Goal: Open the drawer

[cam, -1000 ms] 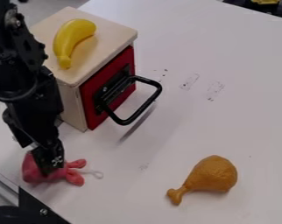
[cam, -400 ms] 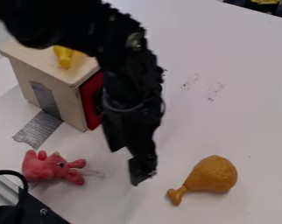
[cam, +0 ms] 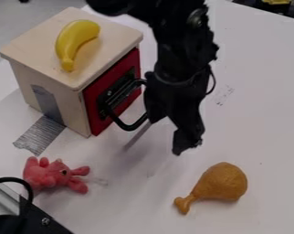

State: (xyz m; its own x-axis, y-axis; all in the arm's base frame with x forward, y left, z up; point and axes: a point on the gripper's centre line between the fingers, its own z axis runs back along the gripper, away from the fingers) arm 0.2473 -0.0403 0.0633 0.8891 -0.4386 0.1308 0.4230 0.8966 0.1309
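One drawer (cam: 93,104) shut; likely approach step. Fingers (cam: 187,140) near handle (cam: 127,127), nothing visibly held; opening: cannot tell. Next: align, hook handle, pull.

Blk angular gripper (cam: 186,145) btwn red flat drawer front (cam: 92,106) w/ looped blk handle (cam: 129,128) & brown plastic drumstick (cam: 221,182); curved yel plastic banana (cam: 67,40) atop boxy wood cabinet (cam: 73,107).

Blk arm (cam: 177,52) w/ thin cable (cam: 214,81)
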